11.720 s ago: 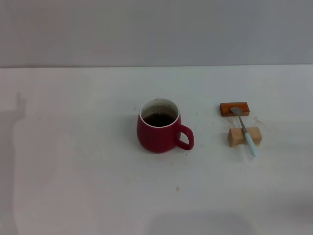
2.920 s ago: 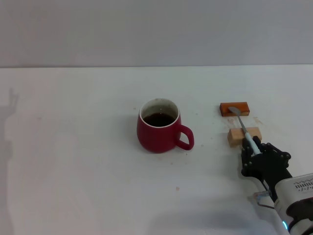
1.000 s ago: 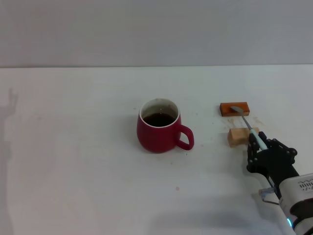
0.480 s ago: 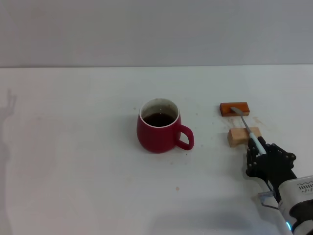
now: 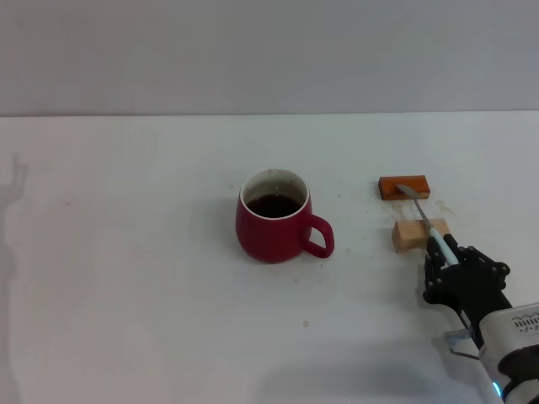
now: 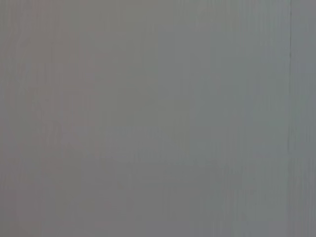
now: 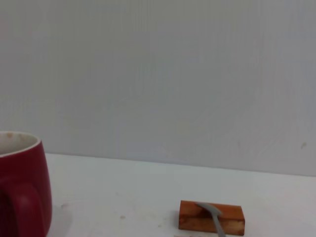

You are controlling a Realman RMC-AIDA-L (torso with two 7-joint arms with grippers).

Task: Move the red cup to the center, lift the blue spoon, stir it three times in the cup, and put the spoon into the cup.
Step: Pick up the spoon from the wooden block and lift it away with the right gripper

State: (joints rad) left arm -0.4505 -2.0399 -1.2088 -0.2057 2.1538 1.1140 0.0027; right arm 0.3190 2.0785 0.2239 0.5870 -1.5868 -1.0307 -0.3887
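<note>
The red cup [image 5: 271, 229] stands mid-table, dark liquid inside, its handle pointing toward my right side. It also shows at the edge of the right wrist view [image 7: 19, 190]. The blue spoon [image 5: 439, 243] slants across the tan wooden block [image 5: 408, 236]. Its silver bowl [image 7: 211, 211] is over the orange-brown block [image 5: 390, 187]. My right gripper [image 5: 445, 259] sits just nearer than the tan block, shut on the pale blue handle end. The left gripper is out of view; the left wrist view shows only a flat grey surface.
The orange-brown block [image 7: 211, 217] and the tan block lie to the right of the cup, about a mug-width away. The white table [image 5: 135, 278] stretches wide to the left and near side. A grey wall [image 5: 269, 50] backs it.
Since 11.7 s ago my right gripper has come in and closed on the spoon's handle. Over the last second it has drawn slightly toward the near edge; the cup has not moved.
</note>
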